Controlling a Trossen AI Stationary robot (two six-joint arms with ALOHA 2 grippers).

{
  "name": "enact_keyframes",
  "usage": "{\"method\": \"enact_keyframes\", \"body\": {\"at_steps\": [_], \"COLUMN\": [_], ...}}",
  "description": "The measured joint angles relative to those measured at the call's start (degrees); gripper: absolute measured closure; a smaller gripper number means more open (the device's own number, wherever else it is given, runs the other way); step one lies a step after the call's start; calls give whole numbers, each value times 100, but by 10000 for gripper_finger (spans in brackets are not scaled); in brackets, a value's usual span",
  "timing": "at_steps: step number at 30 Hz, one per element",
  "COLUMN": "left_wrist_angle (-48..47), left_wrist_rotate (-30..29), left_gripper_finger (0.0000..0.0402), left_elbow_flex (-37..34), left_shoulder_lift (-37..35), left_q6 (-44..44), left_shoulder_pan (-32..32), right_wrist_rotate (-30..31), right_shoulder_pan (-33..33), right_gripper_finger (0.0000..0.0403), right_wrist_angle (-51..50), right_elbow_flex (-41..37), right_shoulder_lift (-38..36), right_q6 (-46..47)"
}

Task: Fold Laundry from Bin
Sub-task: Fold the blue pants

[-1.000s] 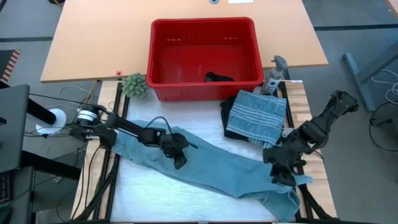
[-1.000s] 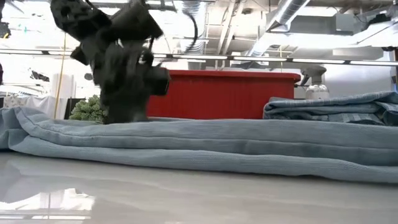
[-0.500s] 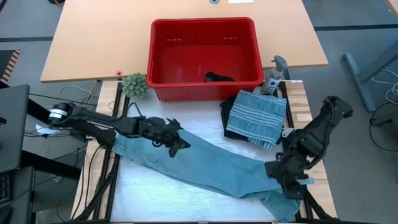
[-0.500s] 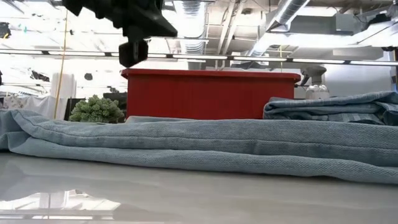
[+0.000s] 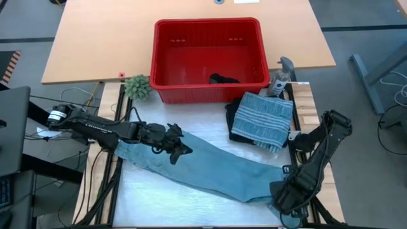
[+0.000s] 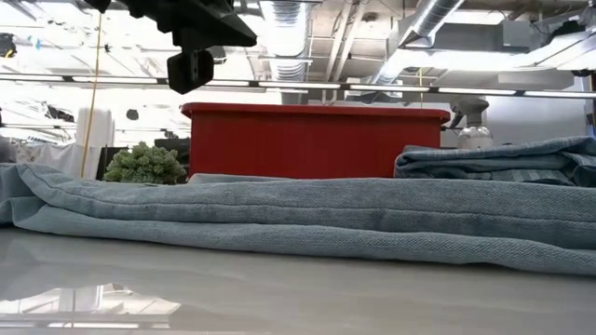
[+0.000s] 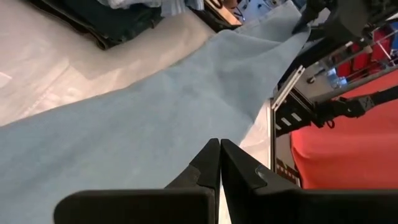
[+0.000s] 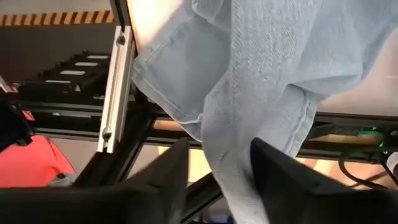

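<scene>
On the white table [image 5: 146, 197] we see the soft, heavy denim laundry [image 5: 216, 166] lying long, the left gripper [image 5: 180, 151] clenched empty above it, the right gripper [image 5: 284, 202] half-open around its hanging end, where we would hold.

My left gripper [image 5: 180, 152] is now lifted clear of the denim jeans [image 5: 216, 170], fingers together. My right gripper [image 5: 284, 198] has travelled to the jeans' worktop-edge end.
</scene>
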Motion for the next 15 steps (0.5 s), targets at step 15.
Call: {"method": "enact_keyframes", "body": {"at_steps": [15], "left_wrist_angle": [-2], "left_wrist_rotate": [-201], "left_gripper_finger": [402], "left_elbow_flex": [7], "left_shoulder_lift": [-2], "left_q6": [-24], "left_shoulder_pan": [-261], "right_wrist_rotate": [772], "right_shoulder_pan": [-829], "right_gripper_finger": [379], "right_wrist_angle": [-424], "right_elbow_flex": [338], "right_shoulder_lift": [-101], "right_q6": [-361]}}
